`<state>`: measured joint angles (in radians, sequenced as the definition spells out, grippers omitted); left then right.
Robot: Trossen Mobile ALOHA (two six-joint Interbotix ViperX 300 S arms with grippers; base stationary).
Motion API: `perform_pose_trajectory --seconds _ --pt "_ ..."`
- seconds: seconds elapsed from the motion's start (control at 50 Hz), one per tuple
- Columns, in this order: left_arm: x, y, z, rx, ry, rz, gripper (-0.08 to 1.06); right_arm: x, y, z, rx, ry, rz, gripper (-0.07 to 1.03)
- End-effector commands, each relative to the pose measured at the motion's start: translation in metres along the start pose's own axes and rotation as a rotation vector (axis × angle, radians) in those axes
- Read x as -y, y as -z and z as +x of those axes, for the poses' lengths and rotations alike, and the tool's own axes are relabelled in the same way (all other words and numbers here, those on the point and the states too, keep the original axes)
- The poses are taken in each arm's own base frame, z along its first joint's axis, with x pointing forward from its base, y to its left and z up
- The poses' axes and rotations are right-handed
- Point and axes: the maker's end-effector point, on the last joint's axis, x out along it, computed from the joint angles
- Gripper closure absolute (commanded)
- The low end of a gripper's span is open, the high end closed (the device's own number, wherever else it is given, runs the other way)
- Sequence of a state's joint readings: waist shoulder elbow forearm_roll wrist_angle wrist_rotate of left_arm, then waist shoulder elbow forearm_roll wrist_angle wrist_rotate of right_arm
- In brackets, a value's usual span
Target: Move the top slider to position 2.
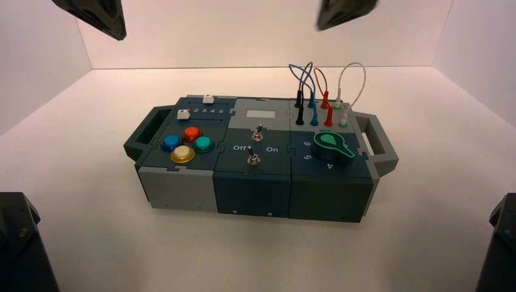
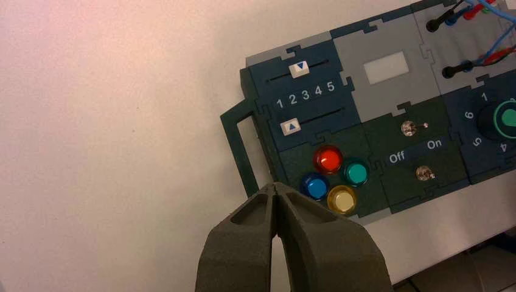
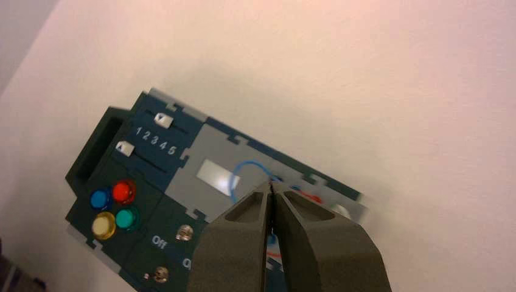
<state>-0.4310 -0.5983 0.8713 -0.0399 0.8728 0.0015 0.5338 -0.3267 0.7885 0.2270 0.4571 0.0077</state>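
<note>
Evidently nothing is touching the box yet. In the high view, the top slider, a small white squarish cap, is on the box's far left panel, left of the frame's centre and towards its upper part. The white printed numeral "2" lies just below it in the frame, on smooth, dark teal board. The left gripper, dark and tapered, hangs at the upper left of the frame; the right gripper moves near the top edge, right of centre — both are apart from the box.

In the left wrist view, the left gripper's fingers are closed tip to tip with nothing between them. The cap, hard-edged and marked with a blue triangle, sits level with the 3 on a thin dark slot, so one step towards the 1 should do. It is likely light plastic, stiff in itself and perhaps slick; closed tips pushing low on its side facing the 5, or a light pinch across its sides, would suit — too firm a push could overshoot. The blue, red, green and yellow buttons look glossy and round.

In the right wrist view, the right gripper's fingers also meet, empty, near thin, flexible wires.
</note>
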Motion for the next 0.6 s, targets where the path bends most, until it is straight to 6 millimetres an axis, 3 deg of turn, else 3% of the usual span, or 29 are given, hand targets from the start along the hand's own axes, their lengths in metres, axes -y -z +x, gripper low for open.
perform_pose_trajectory --seconds 0.02,0.34,0.6 --pt "0.001 -0.01 -0.006 0.031 0.0 0.002 1.01 -0.017 -0.016 0.016 -0.022 -0.027 -0.013 0.99" --pt "0.0 -0.001 -0.002 0.011 0.001 -0.001 1.01 -0.043 -0.022 0.069 -0.128 -0.059 -0.022 0.99" --pt "0.0 0.003 -0.002 0.011 0.001 -0.009 1.01 -0.067 -0.03 0.095 -0.187 -0.103 0.013 0.99"
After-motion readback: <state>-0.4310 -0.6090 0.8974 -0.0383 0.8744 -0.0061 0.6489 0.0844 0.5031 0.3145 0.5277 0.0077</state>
